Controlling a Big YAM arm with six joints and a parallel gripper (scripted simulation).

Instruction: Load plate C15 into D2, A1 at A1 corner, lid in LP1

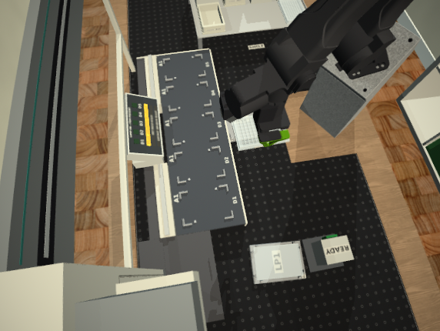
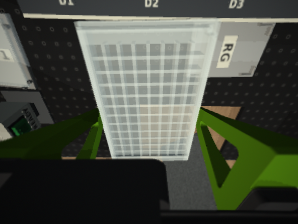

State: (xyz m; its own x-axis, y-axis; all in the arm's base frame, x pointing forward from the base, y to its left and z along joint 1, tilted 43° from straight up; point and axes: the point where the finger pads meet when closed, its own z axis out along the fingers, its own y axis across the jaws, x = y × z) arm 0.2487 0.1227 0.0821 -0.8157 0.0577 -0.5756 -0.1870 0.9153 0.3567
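My gripper (image 1: 270, 139) (image 2: 149, 112) is shut on a white well plate (image 1: 246, 132) (image 2: 147, 90) that has its lid off. The green fingers clamp its long sides near the end closest to me. The plate hangs level, just off the deck's near edge, between the D2 label (image 1: 227, 159) and the D3 label. In the wrist view it points at the D2 label (image 2: 151, 4) and partly covers the regrip nest RG (image 2: 235, 50). The brackets of D2 (image 1: 200, 165) are empty. Lid park LP1 (image 1: 277, 262) (image 2: 10, 50) holds the clear lid. I cannot read the plate's ID label.
The grey deck (image 1: 192, 96) holds D1 to D5, all empty. A status panel (image 1: 144, 128) stands behind it. The READY key (image 1: 338, 250) (image 2: 20, 122) sits beside LP1. The SHELF (image 1: 250, 21) with a cream box is at the top. The arm's base block (image 1: 338, 100) stands to the right.
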